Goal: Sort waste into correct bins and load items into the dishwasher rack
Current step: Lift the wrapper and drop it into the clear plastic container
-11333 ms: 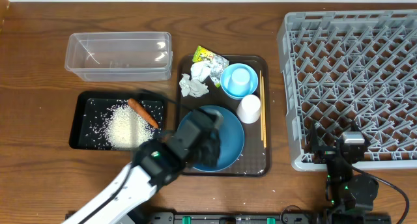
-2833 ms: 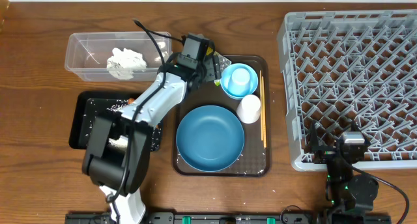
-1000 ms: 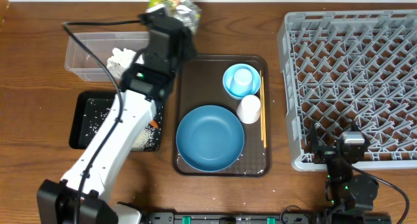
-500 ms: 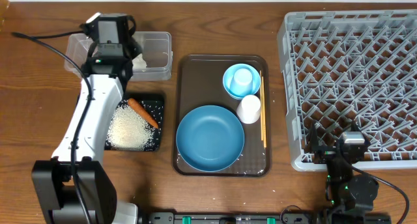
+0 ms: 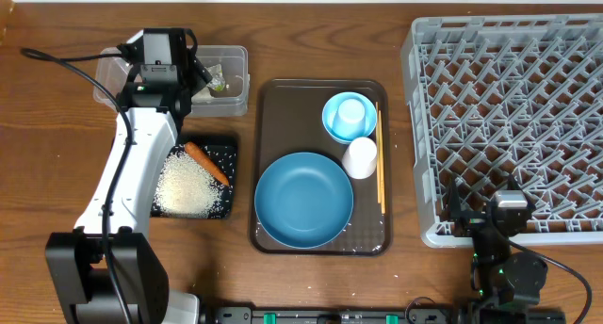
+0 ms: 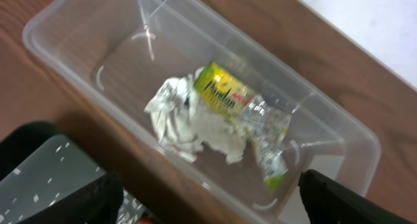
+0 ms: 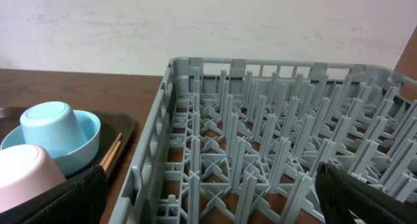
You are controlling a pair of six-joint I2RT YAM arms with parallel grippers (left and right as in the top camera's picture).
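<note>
My left gripper (image 5: 184,74) hovers open over the clear tub (image 5: 236,53), with nothing between its fingers (image 6: 91,201). In the tub (image 6: 58,22) lie the yellow-green wrapper (image 6: 238,103) and a crumpled white tissue (image 6: 179,123). Beside the tub, the black tray (image 5: 224,147) holds rice (image 5: 187,187) and the carrot (image 5: 205,162). On the brown serving tray (image 5: 283,93) sit the big dark-blue bowl (image 5: 303,200), a light-blue bowl (image 5: 347,117) with a cup upturned in it, a white cup (image 5: 360,157) and chopsticks (image 5: 380,159). My right gripper (image 7: 212,198) stands open at the grey rack's (image 5: 509,117) near edge.
The left arm stretches from the table's front edge up across the black tray's left part. The right arm's base (image 5: 504,267) sits at the front right, just below the rack. The rack (image 7: 260,139) holds nothing among its pegs.
My left gripper carried the wrapper left from above the serving tray to the clear tub, then opened. The wrapper now lies in the tub beside the tissue. The right arm has not moved.
</note>
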